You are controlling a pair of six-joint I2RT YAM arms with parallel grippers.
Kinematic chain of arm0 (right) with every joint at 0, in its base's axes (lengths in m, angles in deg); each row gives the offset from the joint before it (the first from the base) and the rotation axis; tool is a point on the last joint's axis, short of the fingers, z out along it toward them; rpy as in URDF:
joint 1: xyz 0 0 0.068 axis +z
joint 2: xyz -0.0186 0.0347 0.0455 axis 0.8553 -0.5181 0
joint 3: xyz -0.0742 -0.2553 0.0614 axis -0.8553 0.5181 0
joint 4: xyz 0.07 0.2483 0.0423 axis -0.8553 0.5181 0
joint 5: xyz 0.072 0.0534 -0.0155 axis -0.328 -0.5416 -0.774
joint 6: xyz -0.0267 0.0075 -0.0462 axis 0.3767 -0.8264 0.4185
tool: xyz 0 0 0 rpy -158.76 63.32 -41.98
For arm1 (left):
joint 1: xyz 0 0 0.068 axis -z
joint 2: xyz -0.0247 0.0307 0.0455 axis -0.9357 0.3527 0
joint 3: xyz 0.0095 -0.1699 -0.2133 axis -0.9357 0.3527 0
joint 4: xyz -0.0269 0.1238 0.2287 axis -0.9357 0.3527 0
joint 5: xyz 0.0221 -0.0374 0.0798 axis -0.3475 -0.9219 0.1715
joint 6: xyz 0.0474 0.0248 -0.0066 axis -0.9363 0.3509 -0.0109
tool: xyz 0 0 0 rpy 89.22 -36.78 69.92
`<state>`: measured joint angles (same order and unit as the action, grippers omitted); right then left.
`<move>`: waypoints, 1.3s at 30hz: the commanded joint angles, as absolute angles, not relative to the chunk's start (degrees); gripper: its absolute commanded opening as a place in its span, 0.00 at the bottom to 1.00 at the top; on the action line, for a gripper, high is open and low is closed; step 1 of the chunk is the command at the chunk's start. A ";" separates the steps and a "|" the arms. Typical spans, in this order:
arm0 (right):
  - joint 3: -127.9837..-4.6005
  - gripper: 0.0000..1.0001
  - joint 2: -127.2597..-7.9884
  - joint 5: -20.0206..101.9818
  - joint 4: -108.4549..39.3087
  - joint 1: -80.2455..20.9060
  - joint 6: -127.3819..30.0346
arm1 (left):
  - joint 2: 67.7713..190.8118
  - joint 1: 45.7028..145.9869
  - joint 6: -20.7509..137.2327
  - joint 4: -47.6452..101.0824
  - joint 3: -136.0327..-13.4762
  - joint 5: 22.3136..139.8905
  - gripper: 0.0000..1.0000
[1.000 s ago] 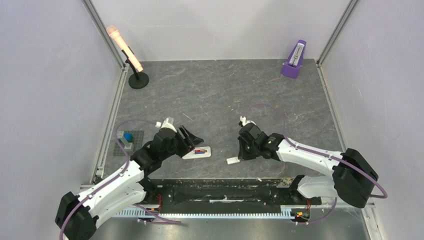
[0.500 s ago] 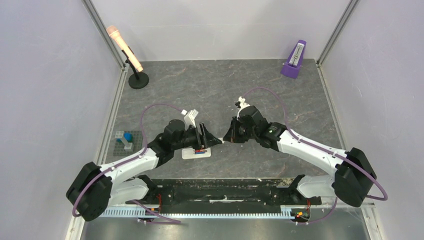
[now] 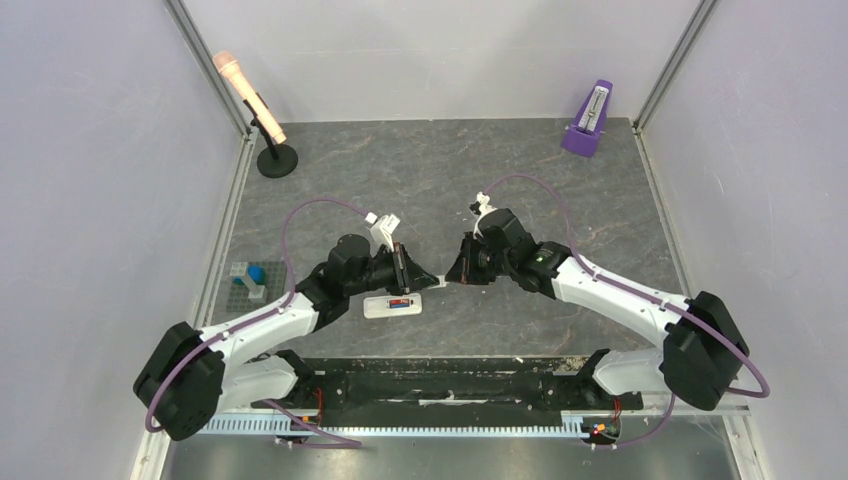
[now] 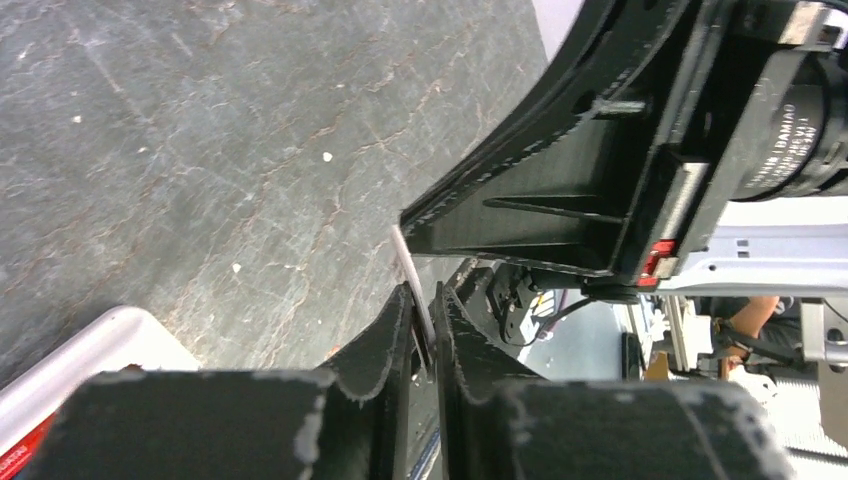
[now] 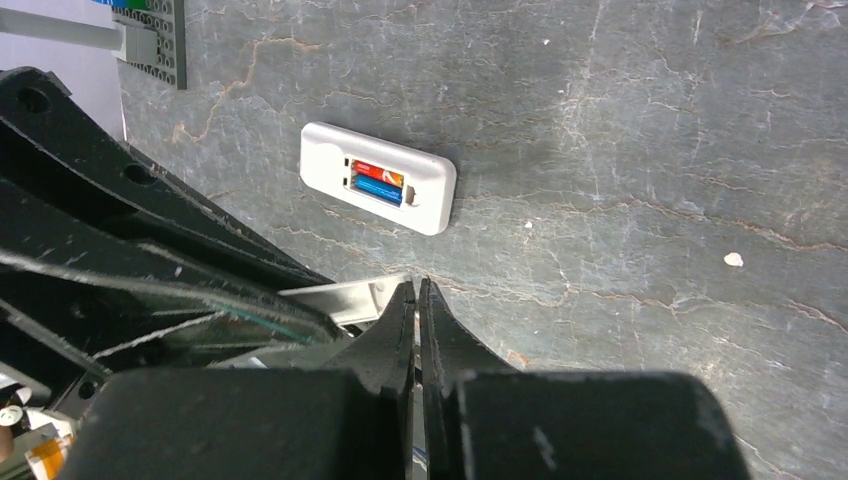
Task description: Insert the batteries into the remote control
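Observation:
The white remote control (image 3: 392,305) (image 5: 378,177) lies back-up on the grey table. Its bay is uncovered, with the red-orange battery (image 5: 376,170) and the blue battery (image 5: 378,187) side by side in it. Just above and behind it, a thin white battery cover (image 3: 441,283) (image 4: 408,262) (image 5: 345,298) bridges the two grippers. My left gripper (image 3: 427,281) (image 4: 427,310) is shut on one end of the cover. My right gripper (image 3: 456,278) (image 5: 416,290) is shut on the other end. The tips nearly face each other.
A microphone on a black stand (image 3: 265,120) is at the back left and a purple metronome (image 3: 588,120) at the back right. A grey studded plate with a blue piece (image 3: 250,280) sits by the left wall. Metal frame posts edge the table.
The right gripper carried the cover up and a little toward the left gripper. The left arm swung over from beside the remote, and its open jaws closed on the cover.

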<state>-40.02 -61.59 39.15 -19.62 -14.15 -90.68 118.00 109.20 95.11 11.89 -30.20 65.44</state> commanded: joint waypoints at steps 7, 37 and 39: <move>-42.58 0.48 -59.56 36.25 -21.09 -15.73 -93.74 | 117.06 109.42 80.41 20.93 -37.51 67.31 0.02; -42.90 0.42 -57.26 15.74 -38.17 -25.16 -128.74 | 106.67 111.71 -1.05 16.02 -43.28 59.17 0.02; -42.35 0.33 -57.22 16.22 -38.98 -25.14 -129.92 | 106.69 111.70 -1.06 15.99 -43.14 59.52 0.02</move>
<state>-41.11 -56.98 17.05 -35.92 -25.06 -126.98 106.27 111.39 3.68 18.08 -41.00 59.19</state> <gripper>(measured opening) 0.405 0.037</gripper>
